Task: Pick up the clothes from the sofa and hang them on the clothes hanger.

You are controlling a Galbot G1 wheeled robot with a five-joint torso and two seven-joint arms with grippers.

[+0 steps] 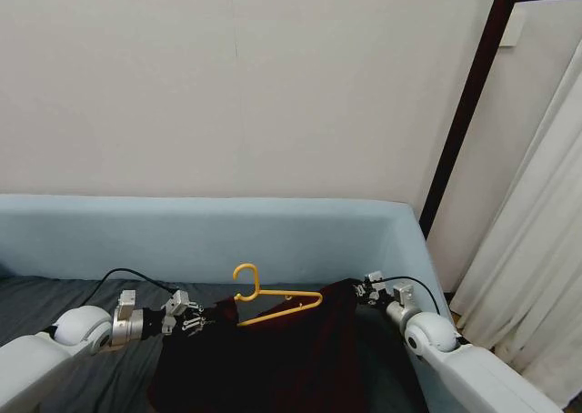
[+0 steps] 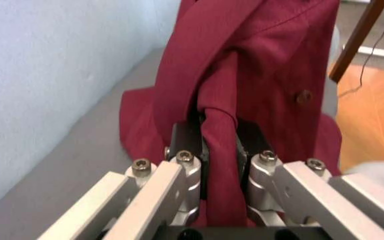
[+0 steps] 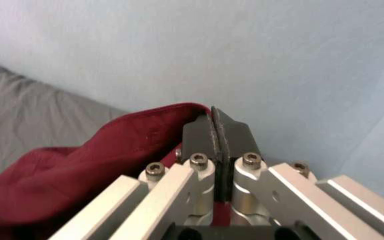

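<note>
Sofa (image 1: pixel 273 231): pale blue, grey seat.
Dark red shirt (image 1: pixel 273 358): hung over the seat, stretched crosswise between both arms, probably to spread its shoulders.
Yellow hanger (image 1: pixel 277 306): lay at the shirt's top, long axis left-right, hook upward.
Left gripper (image 1: pixel 195 317): pinched a fabric fold.
Right gripper (image 1: pixel 364 288): clamped on the opposite edge.

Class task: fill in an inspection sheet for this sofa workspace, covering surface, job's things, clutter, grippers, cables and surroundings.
Surface: sofa, grey seat, pale blue back.
Job's things: dark red shirt stretched between the grippers; yellow hanger at its top edge.
Clutter: nothing seen.
Grippers: left gripper and right gripper each shut on the shirt's cloth.
Cables: black cable loops at each wrist.
Surroundings: white wall, dark wooden post, white curtain.
</note>
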